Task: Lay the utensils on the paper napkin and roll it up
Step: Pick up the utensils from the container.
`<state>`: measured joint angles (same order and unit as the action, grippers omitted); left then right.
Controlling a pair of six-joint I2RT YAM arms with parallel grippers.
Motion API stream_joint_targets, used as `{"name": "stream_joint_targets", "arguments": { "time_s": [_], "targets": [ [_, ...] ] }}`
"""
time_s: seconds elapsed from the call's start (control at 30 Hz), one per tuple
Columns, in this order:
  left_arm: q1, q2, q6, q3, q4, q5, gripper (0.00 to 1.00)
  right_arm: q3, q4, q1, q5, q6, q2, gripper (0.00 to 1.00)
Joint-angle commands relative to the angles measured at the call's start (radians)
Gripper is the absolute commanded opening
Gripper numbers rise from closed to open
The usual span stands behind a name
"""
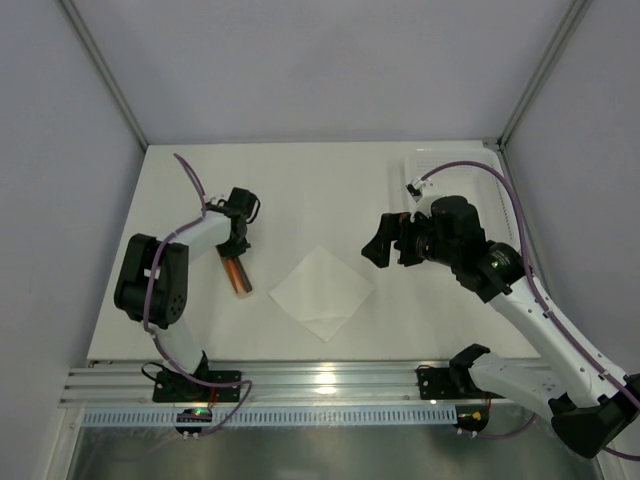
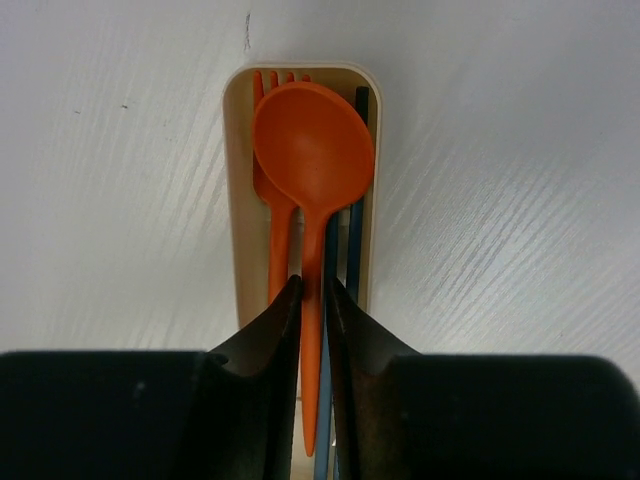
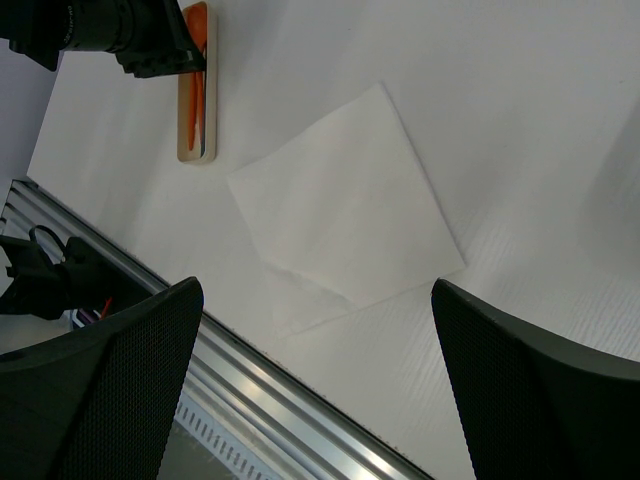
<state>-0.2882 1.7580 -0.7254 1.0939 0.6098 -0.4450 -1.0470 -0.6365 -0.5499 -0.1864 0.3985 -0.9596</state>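
Utensils (image 2: 313,200) lay at the left of the table (image 1: 300,180), stacked lengthwise in a narrow tan tray (image 2: 238,200): an orange spoon (image 2: 313,150) on top, an orange fork (image 2: 278,240) beneath it, dark chopsticks (image 2: 356,220) alongside. The left gripper (image 2: 312,300) stood over the tray's middle, its fingers a narrow gap apart astride the spoon handle. Whether they pinched it or merely flanked it could not be told. Judged light, stiff and smooth, the pieces would likely slip under a loose pinch. The slim handle, mid-length, appeared the soundest place to hold, though the nested pieces could drag one another out. The paper napkin (image 1: 322,290) lay flat at the table's centre, turned corner-on, well apart from the tray, with nothing on it. Thin and soft, it would crease or slide readily. The right gripper (image 3: 315,290) hung above the table right of the napkin, fingers spread fully wide, holding nothing.
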Motion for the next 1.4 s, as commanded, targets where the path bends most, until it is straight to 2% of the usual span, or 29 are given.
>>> {"name": "stream_joint_targets", "arguments": {
  "time_s": [0.0,0.17,0.53,0.7,1.37],
  "targets": [
    [-0.003,0.008,-0.005,0.008,-0.036,-0.021,0.15,-0.013,0.023,-0.005,-0.004,0.0,0.015,0.99],
    [-0.003,0.006,-0.008,-0.011,-0.05,-0.021,0.12,-0.011,0.017,-0.005,-0.001,0.0,0.016,1.0],
    [-0.003,-0.02,-0.009,-0.055,-0.1,-0.014,0.14,-0.008,0.024,-0.005,-0.012,0.007,0.016,1.0],
    [-0.003,-0.026,-0.005,-0.075,-0.107,-0.029,0.0,-0.01,0.023,-0.005,-0.013,0.008,0.016,1.0],
    [-0.014,-0.17,-0.02,-0.039,0.004,-0.038,0.0,-0.025,0.02,-0.005,-0.012,0.01,0.016,0.99]
  ]
}}
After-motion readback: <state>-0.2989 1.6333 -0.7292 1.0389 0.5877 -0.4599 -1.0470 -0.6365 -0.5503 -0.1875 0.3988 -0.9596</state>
